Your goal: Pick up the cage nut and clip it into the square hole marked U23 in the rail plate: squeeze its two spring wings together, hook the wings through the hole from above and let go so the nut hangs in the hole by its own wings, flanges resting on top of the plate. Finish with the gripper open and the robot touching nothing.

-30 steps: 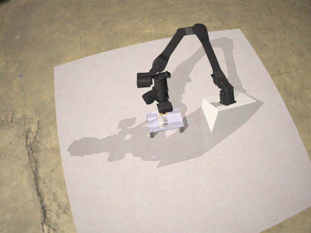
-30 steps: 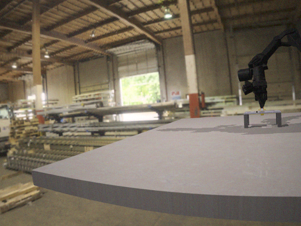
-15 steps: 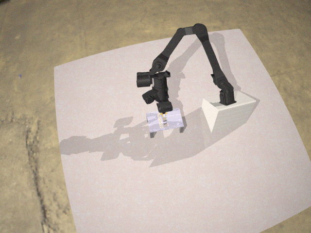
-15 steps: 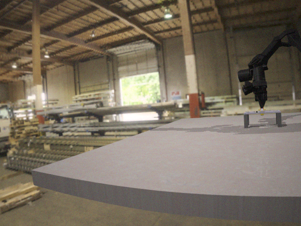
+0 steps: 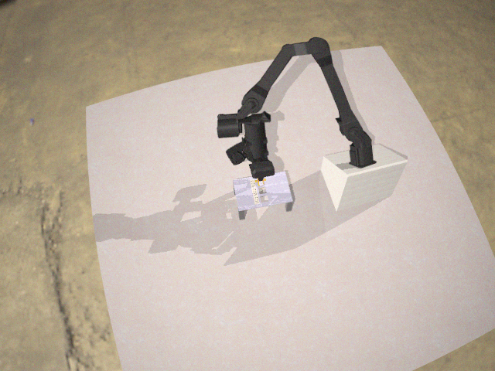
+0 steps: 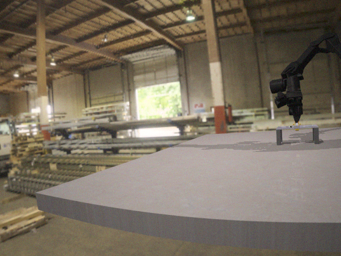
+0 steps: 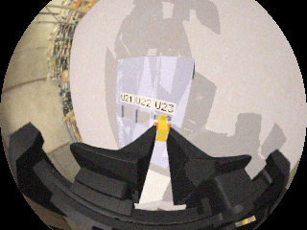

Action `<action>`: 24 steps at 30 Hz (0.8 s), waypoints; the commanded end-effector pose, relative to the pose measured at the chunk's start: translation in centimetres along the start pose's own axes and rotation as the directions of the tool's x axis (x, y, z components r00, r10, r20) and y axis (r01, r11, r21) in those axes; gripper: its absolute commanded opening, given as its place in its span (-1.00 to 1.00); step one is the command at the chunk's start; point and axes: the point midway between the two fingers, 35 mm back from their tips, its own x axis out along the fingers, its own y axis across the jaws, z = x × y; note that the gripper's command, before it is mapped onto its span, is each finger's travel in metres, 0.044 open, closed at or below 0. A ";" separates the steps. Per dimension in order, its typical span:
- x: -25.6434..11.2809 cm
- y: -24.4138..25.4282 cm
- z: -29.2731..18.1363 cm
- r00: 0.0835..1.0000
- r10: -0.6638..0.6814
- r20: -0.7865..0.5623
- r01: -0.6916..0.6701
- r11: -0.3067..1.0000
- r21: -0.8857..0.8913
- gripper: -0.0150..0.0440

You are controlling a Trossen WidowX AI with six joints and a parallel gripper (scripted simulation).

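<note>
Above pale tabletop (image 5: 319, 259) (image 6: 192, 176) (image 7: 254, 62), gripper (image 5: 261, 178) (image 6: 296, 121) (image 7: 161, 129) grips cage nut (image 5: 261, 182) (image 6: 297, 126) (image 7: 163, 128) at U23.

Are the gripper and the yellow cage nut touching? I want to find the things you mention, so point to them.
Touching: the wrist view shows the cage nut (image 5: 261, 182) (image 6: 297, 127) (image 7: 163, 128) pinched between both fingertips of the gripper (image 5: 261, 178) (image 6: 297, 122) (image 7: 161, 129).

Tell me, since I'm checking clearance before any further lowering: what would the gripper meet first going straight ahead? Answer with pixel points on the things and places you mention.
Probably the rail plate (image 5: 285, 184) (image 6: 308, 126) (image 7: 130, 79), around U23's hole; the gripper (image 5: 261, 179) (image 6: 296, 121) (image 7: 161, 129) points down, though the exact gap is unclear.
</note>
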 end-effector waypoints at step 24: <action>-0.1 -0.4 0.0 0.999 0.039 0.002 -0.039 0.999 -0.003 -0.37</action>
